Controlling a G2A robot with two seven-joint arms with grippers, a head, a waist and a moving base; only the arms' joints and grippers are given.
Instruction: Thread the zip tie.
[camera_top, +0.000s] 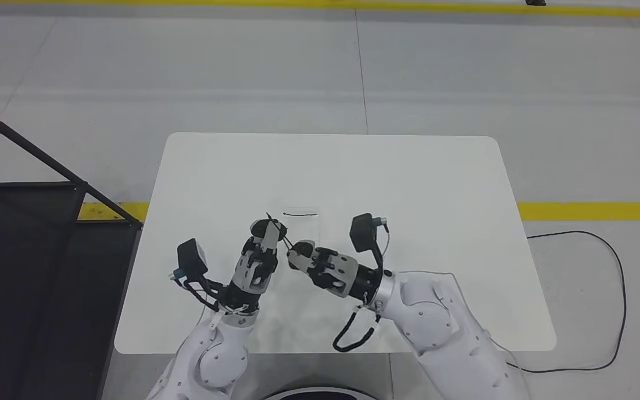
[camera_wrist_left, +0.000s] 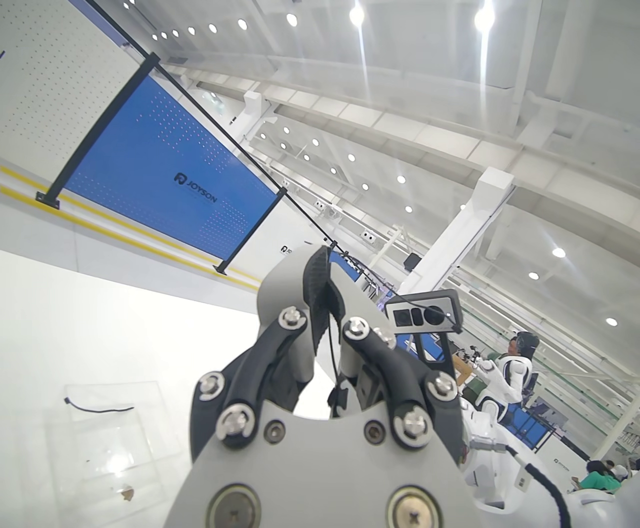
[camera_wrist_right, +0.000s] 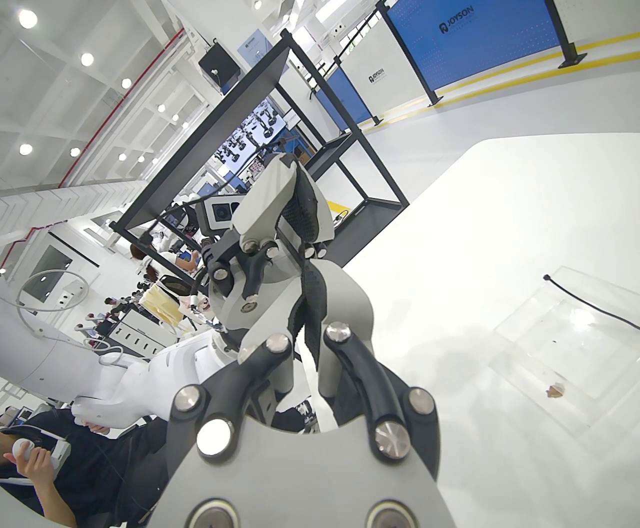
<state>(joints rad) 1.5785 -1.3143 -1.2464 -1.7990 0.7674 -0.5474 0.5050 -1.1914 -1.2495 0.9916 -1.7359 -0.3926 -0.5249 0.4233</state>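
A thin black zip tie (camera_wrist_left: 331, 350) is clamped between the closed fingers of the left gripper (camera_wrist_left: 324, 272), its strand running across to the right gripper. The right gripper (camera_wrist_right: 309, 287), likewise closed, is held a short gap away from the left, pinching the tie's other end. Beyond both fingertips, a spare tie (camera_wrist_left: 97, 409) is laid in a clear tray (camera_wrist_right: 545, 345) on the white table (camera_top: 430, 200).
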